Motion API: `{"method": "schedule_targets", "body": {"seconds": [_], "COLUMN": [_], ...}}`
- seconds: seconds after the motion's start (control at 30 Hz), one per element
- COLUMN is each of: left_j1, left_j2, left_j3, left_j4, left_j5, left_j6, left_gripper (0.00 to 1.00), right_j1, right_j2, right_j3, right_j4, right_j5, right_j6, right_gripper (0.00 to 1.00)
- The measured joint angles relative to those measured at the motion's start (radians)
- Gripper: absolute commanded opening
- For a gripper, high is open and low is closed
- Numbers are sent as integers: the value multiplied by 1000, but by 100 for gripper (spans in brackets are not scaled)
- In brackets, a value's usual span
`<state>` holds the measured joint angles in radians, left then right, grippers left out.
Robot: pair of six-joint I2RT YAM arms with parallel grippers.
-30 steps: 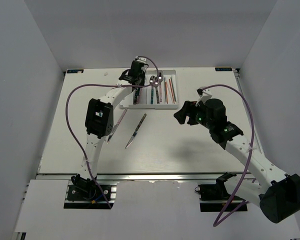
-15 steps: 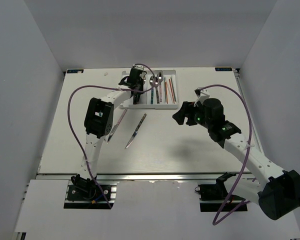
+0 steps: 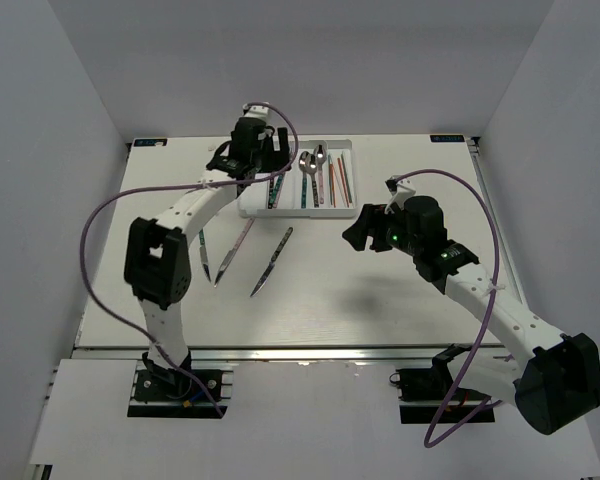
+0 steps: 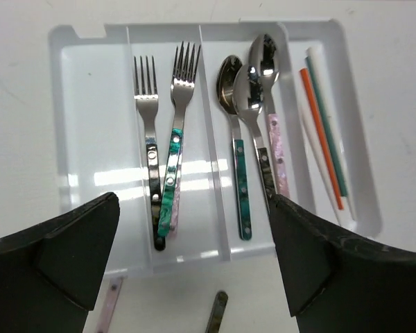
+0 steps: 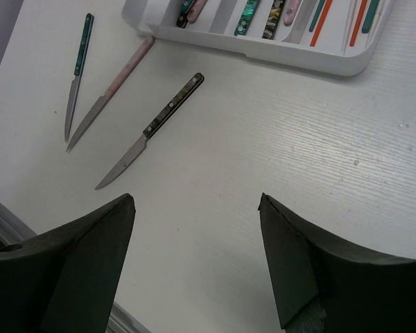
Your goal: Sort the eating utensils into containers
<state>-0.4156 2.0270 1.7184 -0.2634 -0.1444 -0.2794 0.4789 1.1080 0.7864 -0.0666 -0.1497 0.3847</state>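
Observation:
The containers are slots of one white tray (image 3: 346,210) at the back of the table. My left gripper (image 3: 248,150) hovers over the tray (image 4: 97,125), open, with nothing between its fingers (image 4: 194,201). Below it three forks (image 4: 147,125) lie in the second slot, one with a teal handle (image 4: 172,187). Three spoons (image 4: 249,97) fill the third slot, and orange, teal and white chopsticks (image 4: 322,139) the fourth. Three knives lie on the table: teal-handled (image 3: 204,255), pink-handled (image 3: 235,250) and dark-handled (image 3: 272,260). My right gripper (image 3: 360,228) hangs open and empty (image 5: 195,198) right of them.
The tray's leftmost slot holds nothing. In the right wrist view the knives (image 5: 152,128) lie ahead and left, below the tray's near rim (image 5: 263,48). Grey walls close in the table on three sides.
My left gripper has opened wide and risen back and left from the fork slot. Its elbow swung left, uncovering the teal-handled knife. The right arm edged slightly left.

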Motion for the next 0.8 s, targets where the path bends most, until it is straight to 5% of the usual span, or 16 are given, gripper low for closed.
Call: {"method": "schedule_targets", "body": {"seconds": [0.23, 0.3, 0.5, 0.8], "left_j1": [-72, -135, -290, -272], "left_j2": [-349, -391, -345, -240], "left_j3": [-282, -369, -591, -665], "left_j4": [14, 6, -9, 24], "left_j5": [-22, -52, -73, -97], "left_j6": [15, 21, 20, 16], "left_gripper": [97, 90, 81, 75], "right_j1": [0, 0, 0, 0], "right_j2": [0, 0, -14, -31], "right_j3": [0, 0, -21, -32], "right_j4": [16, 16, 16, 18], "right_j5": [-18, -22, -33, -50], "right_j6": [-3, -5, -19, -27], "right_gripper": [78, 78, 78, 78]}}
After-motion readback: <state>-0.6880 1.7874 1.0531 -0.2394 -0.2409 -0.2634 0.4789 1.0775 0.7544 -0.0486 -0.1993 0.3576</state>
